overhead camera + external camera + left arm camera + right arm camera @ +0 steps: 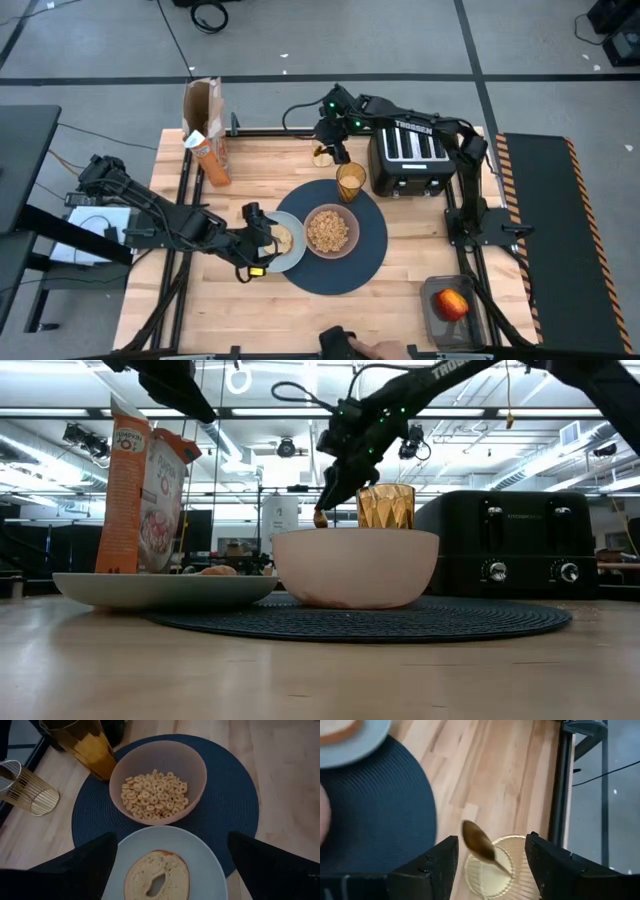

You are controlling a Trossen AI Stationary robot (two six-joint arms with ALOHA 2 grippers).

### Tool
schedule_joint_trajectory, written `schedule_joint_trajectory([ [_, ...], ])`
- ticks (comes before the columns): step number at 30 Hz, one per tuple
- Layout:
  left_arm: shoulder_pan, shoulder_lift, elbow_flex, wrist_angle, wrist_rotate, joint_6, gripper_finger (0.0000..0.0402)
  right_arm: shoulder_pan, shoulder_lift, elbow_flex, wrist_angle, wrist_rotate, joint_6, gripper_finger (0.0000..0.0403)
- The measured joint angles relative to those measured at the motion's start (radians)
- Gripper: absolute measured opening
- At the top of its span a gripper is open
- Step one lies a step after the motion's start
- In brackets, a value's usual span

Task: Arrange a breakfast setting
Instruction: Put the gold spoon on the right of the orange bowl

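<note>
The right gripper (322,152) hovers over the gold wire holder (496,866) at the bench's back edge, fingers parted around the spoon (479,842) standing in it, while the left gripper (262,243), fingers spread, waits above the bagel (156,875) plate (207,865).

Bright overhead light, blurred wrist views

Navy woven placemat (368,262); pale blue-grey plate (292,255); pinkish bowl (331,231) of tan cereal (152,794); amber ribbed tumbler (350,181); red apple (452,304); black toaster (411,157); orange box (207,135); light wood-plank bench (400,300).
</note>
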Motion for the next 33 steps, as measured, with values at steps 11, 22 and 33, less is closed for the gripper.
schedule_joint_trajectory([
  [11, 0.156, 0.000, 0.000, -0.085, 0.028, 0.053, 0.0382, -0.009, 0.026, -0.006, -0.003, -0.039, -0.114, 0.0216],
  [22, 0.282, 0.000, 0.000, -0.084, 0.097, 0.207, 0.0382, -0.008, 0.025, -0.002, 0.009, -0.051, -0.113, 0.0192],
  [33, 0.340, 0.000, 0.000, -0.072, 0.116, 0.265, 0.0382, -0.008, 0.025, -0.002, 0.013, -0.053, -0.051, 0.0155],
])
